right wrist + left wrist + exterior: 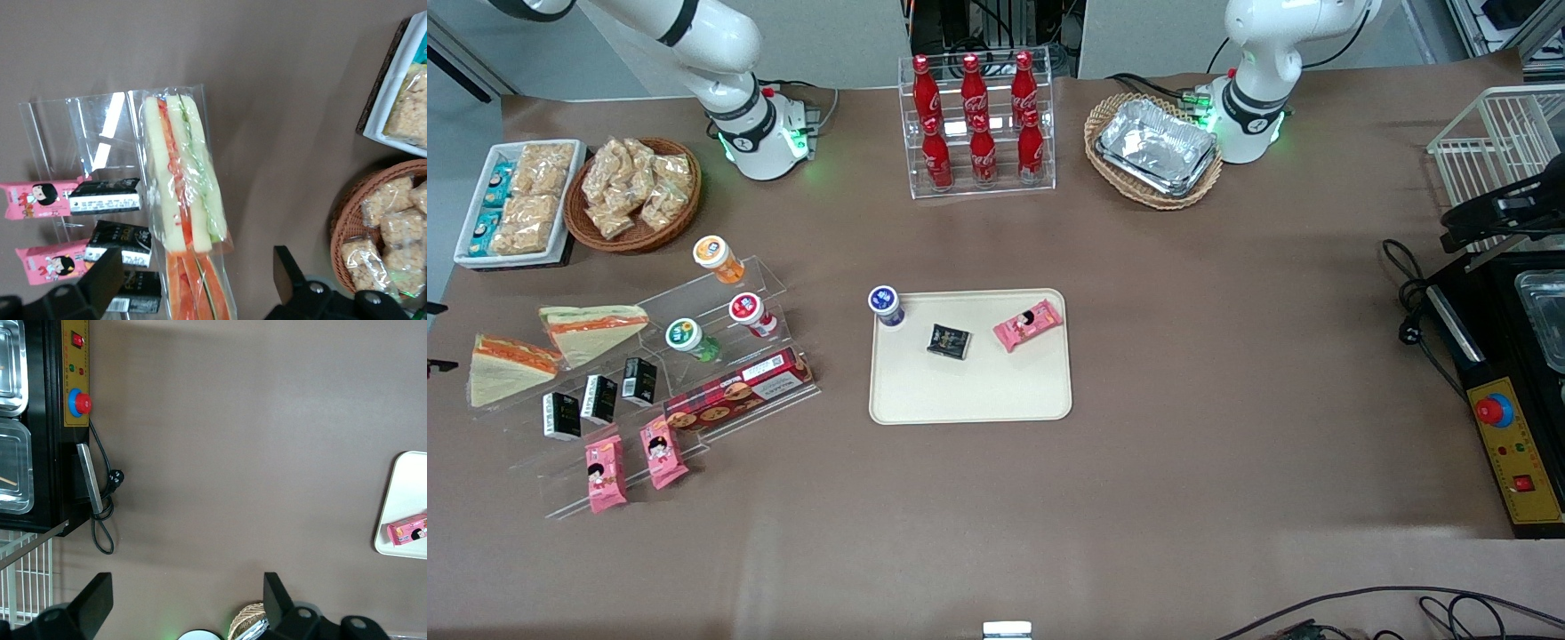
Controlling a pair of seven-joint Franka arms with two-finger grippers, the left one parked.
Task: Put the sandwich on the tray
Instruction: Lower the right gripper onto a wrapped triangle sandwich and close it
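1. The gripper (195, 257) hangs above the clear tiered stand (783, 280) at the working arm's end of the worktop (1227, 400). Its fingers (100, 277) are spread wide with nothing between them.
2. The sandwich (511, 366), a wrapped wedge with a broad orange-red filling, lies on the stand at its end nearest the worktop's edge. It is well apart from the tray (969, 396).
3. Just beside it lies a second wedge (591, 329) with a thinner orange stripe.
4. The cream tray sits mid-worktop and carries a blue-lidded cup (884, 302), a black packet (949, 340) and a pink pack (1028, 324).
5. The stand also holds three small black boxes (599, 398) with white lettering too small to read, and two pink packs (605, 476) printed with a cartoon girl's face.
6. Also on it are a long red biscuit box (738, 391), whose writing is not legible, and cups with orange (711, 252), red (745, 308) and green (682, 334) lids.
7. Six red bottles (974, 120) in a clear rack carry white Coca-Cola script.
8. Farther from the front camera than the stand, a wicker basket (636, 191) holds bagged snacks, beside a white snack tray (516, 200).
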